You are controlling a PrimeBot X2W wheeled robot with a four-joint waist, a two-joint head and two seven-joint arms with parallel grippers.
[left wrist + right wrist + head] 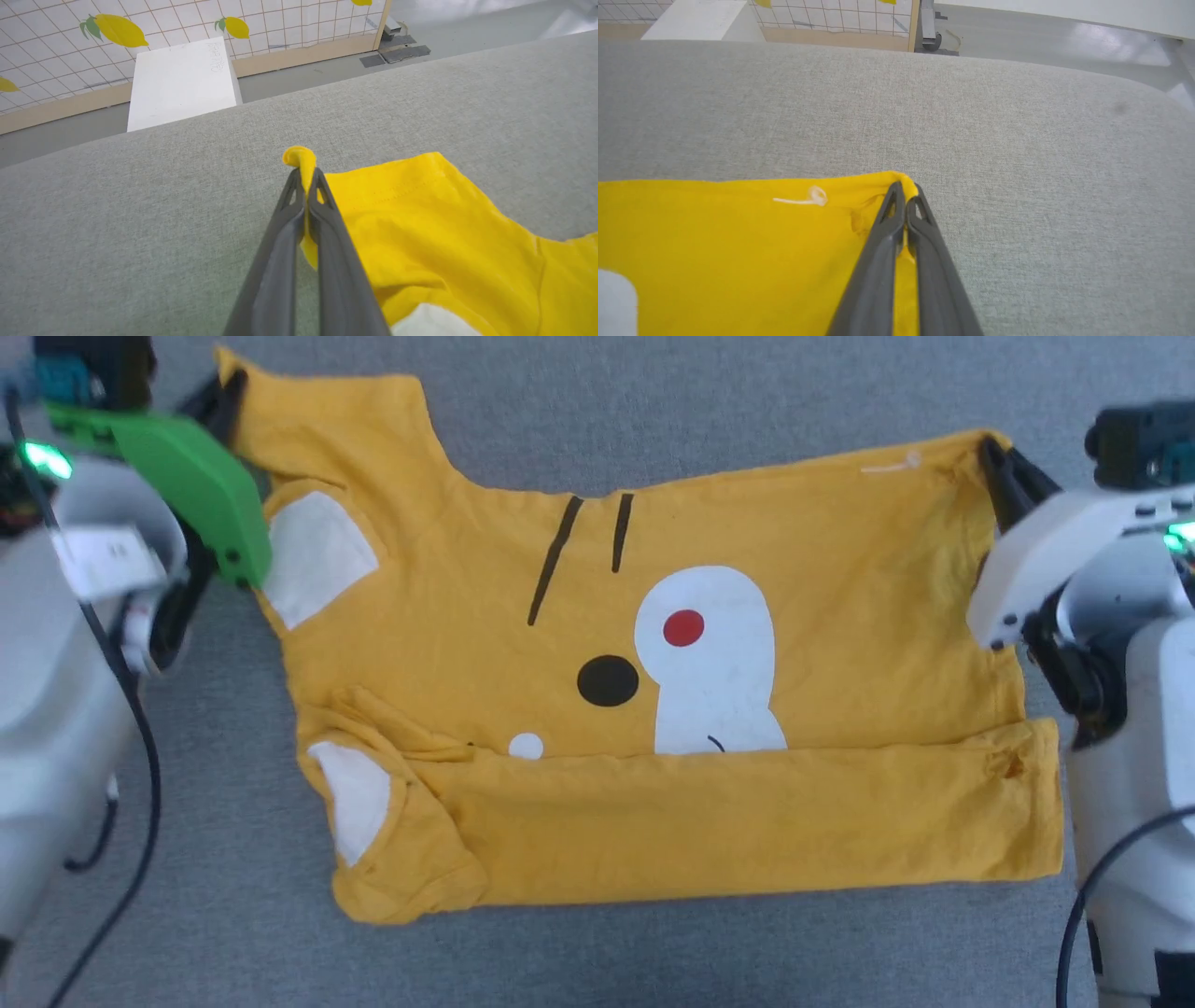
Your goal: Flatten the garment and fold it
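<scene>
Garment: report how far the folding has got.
Done: the garment lies spread on the grey surface, its near edge already folded over as a plain yellow band covering part of the face print. In hand: the left hand is shut on the far sleeve corner, the right hand on the far hem corner. Left: folding that far side over, then any crosswise folds.

The left gripper [227, 392] sits at the upper left of the head view, its two long dark fingers [327, 219] pressed together on a corner of the bright yellow short-sleeved T-shirt [794, 541]. The right gripper [991, 455], at the upper right, has its fingers [882, 242] closed on another corner. The pale left forearm [47, 709] and pale right forearm [1130, 784] run along the side edges. The left wrist carries a green plastic cover [187, 485].
</scene>
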